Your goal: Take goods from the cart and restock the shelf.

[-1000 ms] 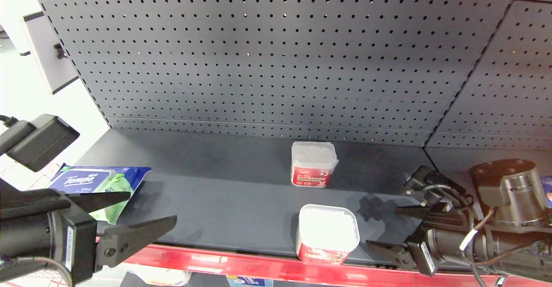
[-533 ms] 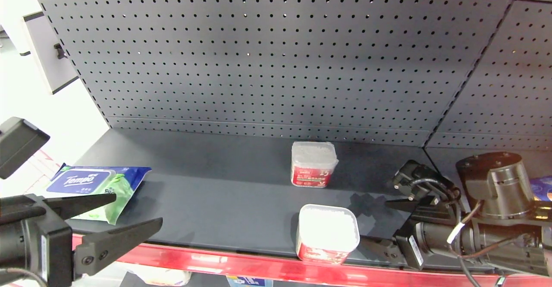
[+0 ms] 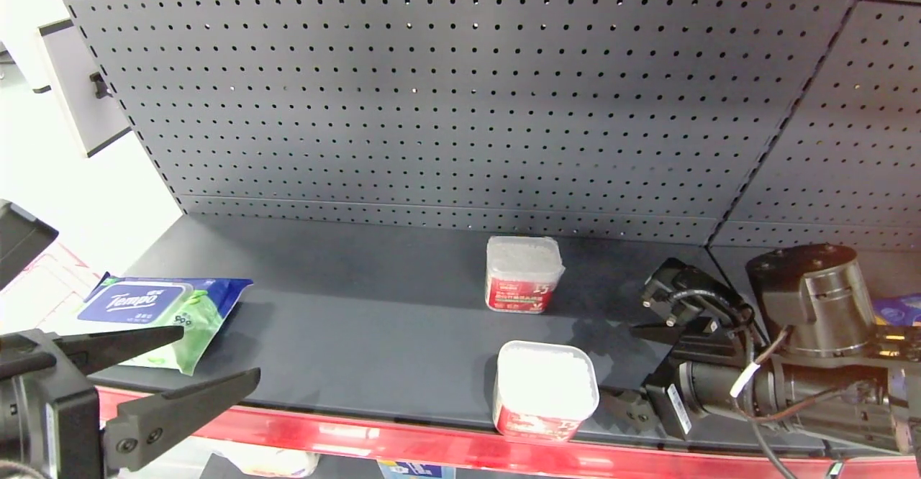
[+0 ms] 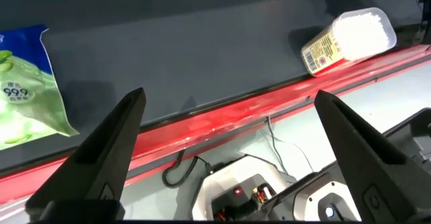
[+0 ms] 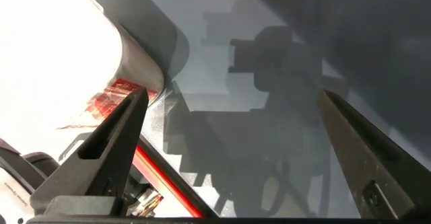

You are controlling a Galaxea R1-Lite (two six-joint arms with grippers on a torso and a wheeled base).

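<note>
Your left pincer (image 3: 216, 353) hangs wide open and empty at lower left, near the wipes pack (image 3: 162, 306). Your right pincer (image 3: 622, 364) gapes empty at lower right, just beside the front tub (image 3: 547, 385) on the shelf (image 3: 360, 321).

I can pass over the shelf (image 3: 360, 321) between the wipes pack (image 3: 162, 310) and the front tub (image 3: 545, 389) and rear tub (image 3: 523, 272).

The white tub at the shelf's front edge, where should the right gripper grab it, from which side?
Likely the white tub mid-body, front and back walls, approached level from its right where the open right gripper is; it stands upright, that side free.
</note>
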